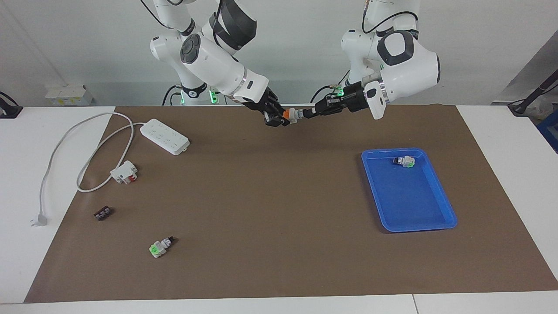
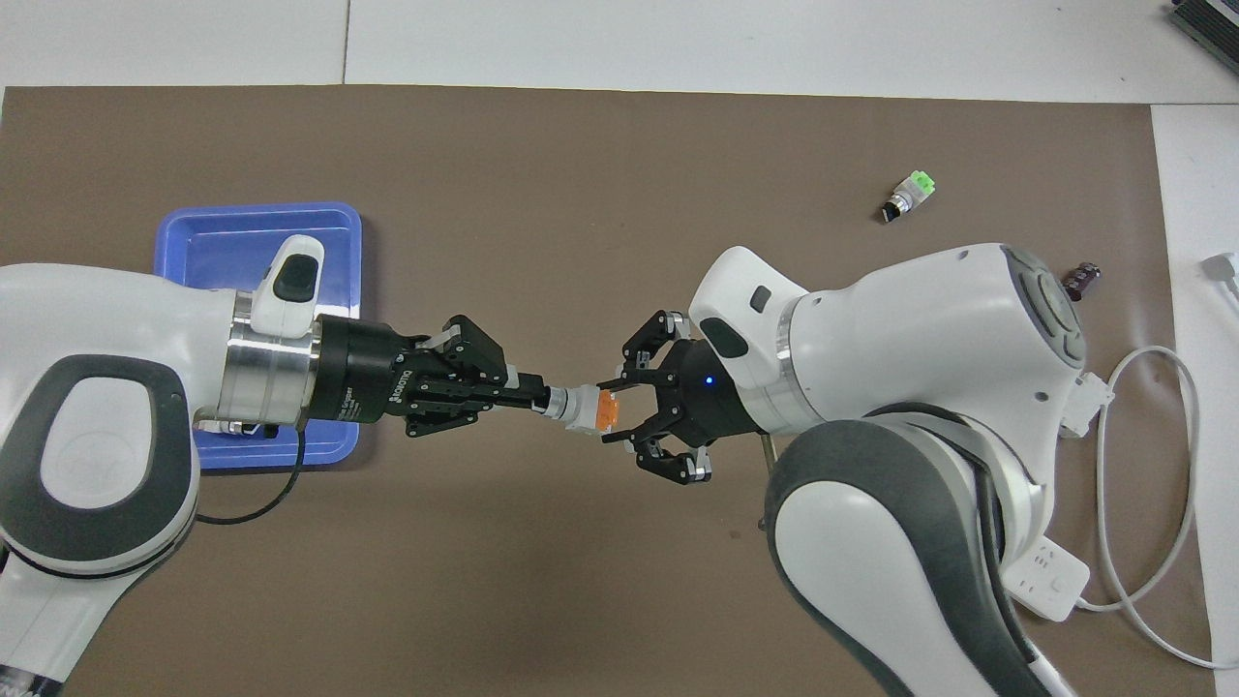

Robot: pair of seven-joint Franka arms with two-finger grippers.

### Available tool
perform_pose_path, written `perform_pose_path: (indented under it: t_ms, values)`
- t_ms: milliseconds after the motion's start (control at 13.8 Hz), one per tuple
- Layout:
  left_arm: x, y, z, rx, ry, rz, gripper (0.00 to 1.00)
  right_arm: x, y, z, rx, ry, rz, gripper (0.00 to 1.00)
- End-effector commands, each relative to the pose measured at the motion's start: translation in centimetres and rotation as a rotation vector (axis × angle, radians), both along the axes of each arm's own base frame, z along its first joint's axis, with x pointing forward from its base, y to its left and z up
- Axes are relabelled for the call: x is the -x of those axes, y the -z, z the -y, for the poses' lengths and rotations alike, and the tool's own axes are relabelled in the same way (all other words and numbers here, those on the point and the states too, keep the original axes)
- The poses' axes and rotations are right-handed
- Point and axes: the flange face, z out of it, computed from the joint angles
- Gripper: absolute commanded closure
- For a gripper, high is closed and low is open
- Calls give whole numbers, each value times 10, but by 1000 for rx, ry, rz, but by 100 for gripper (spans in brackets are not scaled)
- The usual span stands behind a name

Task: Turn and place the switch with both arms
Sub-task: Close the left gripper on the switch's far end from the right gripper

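The switch (image 1: 291, 115) hangs in the air over the brown mat, between the two grippers. Its orange block end points toward the right gripper and shows in the overhead view (image 2: 587, 407). My left gripper (image 1: 310, 113) (image 2: 535, 399) is shut on the switch's black knob end and holds it level. My right gripper (image 1: 279, 118) (image 2: 616, 409) has its fingers on either side of the orange block. I cannot tell whether they touch it.
A blue tray (image 1: 409, 205) (image 2: 223, 242) at the left arm's end holds another small switch (image 1: 405, 161). A bright green switch (image 1: 160, 247) (image 2: 908, 194), a small dark part (image 1: 103, 213), a white-and-red block (image 1: 124, 172) and a power strip (image 1: 165, 136) with its cable lie at the right arm's end.
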Motion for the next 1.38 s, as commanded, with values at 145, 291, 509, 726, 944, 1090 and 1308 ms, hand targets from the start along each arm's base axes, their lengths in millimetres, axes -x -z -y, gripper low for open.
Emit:
perform_pose_path:
  t_ms: [145,291,509,726,944,1090,1308]
  values:
    - [3,-4,15,9,81,153,100,5,-9,-2,-10,40,-14,100]
    - [2,-4,15,16,124,228,100,5,-10,-2,-9,40,-11,100]
    - [1,-3,11,24,178,323,100,5,-10,-2,-9,41,-12,100]
    - [2,1,10,-26,294,462,100,6,-12,-2,-8,42,-10,100]
    - [0,-1,9,-21,356,588,100,7,-12,-1,-7,41,-10,100]
    - [-1,-3,8,-12,416,691,100,7,-12,-1,-2,40,-7,100]
    - [-3,-6,-3,-77,536,816,100,7,-11,-1,9,45,-13,100]
